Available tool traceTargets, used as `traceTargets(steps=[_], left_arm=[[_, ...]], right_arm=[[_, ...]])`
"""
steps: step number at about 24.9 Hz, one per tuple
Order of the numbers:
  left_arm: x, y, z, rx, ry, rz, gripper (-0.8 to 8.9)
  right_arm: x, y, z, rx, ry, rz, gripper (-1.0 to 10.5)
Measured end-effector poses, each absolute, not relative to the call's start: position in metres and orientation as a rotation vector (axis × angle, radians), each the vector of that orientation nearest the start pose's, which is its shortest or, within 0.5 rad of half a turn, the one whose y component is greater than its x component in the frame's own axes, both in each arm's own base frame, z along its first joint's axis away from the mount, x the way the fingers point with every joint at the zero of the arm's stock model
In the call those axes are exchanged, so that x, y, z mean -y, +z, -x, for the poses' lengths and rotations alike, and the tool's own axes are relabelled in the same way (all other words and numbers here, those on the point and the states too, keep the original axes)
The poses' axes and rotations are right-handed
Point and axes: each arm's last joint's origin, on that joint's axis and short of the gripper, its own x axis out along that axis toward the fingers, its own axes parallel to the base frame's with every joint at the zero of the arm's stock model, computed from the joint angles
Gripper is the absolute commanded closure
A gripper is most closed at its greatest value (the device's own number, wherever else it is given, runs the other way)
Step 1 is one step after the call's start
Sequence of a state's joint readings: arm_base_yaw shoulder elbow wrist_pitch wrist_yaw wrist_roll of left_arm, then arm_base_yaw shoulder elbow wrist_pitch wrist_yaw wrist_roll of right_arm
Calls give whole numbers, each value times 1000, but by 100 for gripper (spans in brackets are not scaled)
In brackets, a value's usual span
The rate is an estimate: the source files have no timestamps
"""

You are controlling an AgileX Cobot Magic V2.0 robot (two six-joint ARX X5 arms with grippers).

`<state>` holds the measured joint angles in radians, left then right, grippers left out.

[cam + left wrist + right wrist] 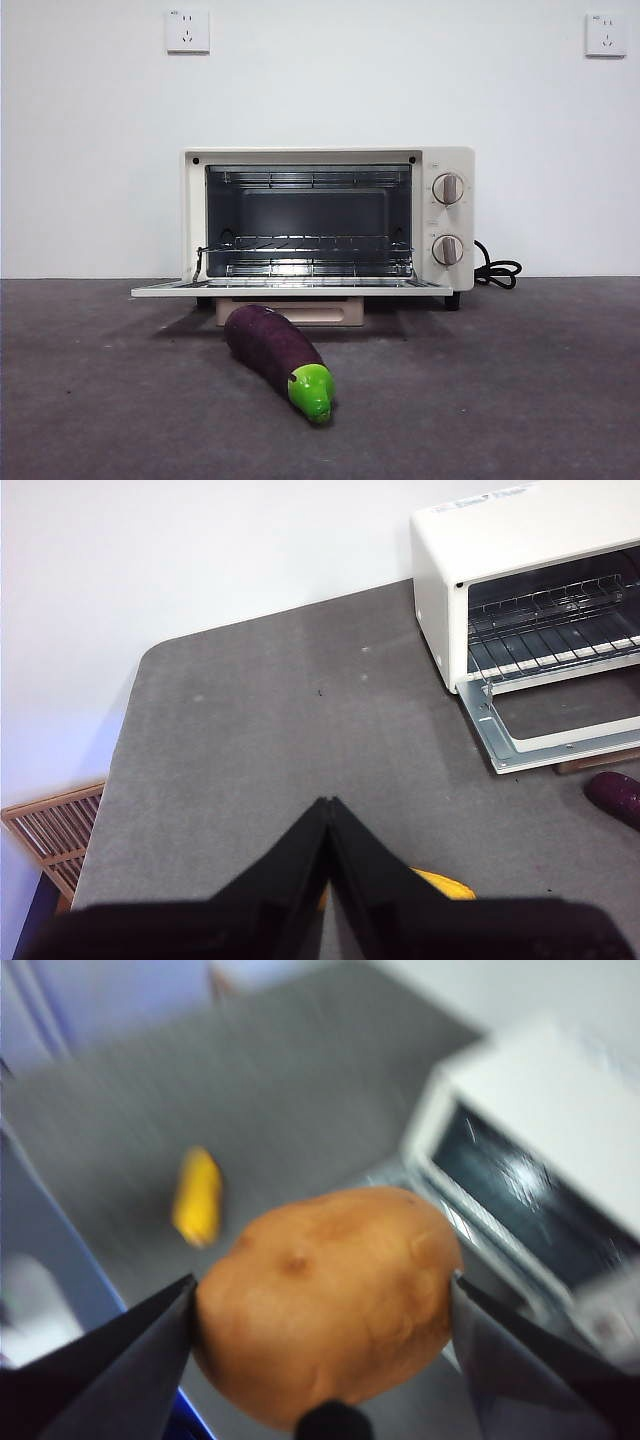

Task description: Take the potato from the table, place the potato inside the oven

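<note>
Grey table (520,400) against white wall. Oven (330,225) at rear, door dropped flat, rack bare. Purple eggplant (275,350) lying before door. Right gripper (325,1310) raised above table, jaws pinching potato (325,1300) on both flanks; oven beyond it, view blurred. Left gripper (327,815) poised over table beside oven, jaws pressed together. Yellow object (445,885) partly hidden beneath it.
</note>
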<state>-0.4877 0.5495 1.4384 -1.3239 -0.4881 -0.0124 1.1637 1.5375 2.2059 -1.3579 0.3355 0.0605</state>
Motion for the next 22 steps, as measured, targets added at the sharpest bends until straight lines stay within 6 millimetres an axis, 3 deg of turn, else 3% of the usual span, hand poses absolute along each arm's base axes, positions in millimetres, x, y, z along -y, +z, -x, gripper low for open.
traceTargets(steps=[4,9,14,19,22], left_arm=[[-18,430,5,-384,2,-192,819],[-18,430,5,-384,2,-192,819],[-18,430,5,-384,2,-192,819],[-17,430,5,-389,-42,-183,819],[-16,430,5,-392,-73,-176,819]], right_arm=[[-218,463,-109,-628,591,548,949],[-215,426,-110,-695,455,605,949],[-224,398,-113,-665,523,508,950],[-238,345,-116,-699,591,498,949],[-245,325,-131,-615,568,398,950]])
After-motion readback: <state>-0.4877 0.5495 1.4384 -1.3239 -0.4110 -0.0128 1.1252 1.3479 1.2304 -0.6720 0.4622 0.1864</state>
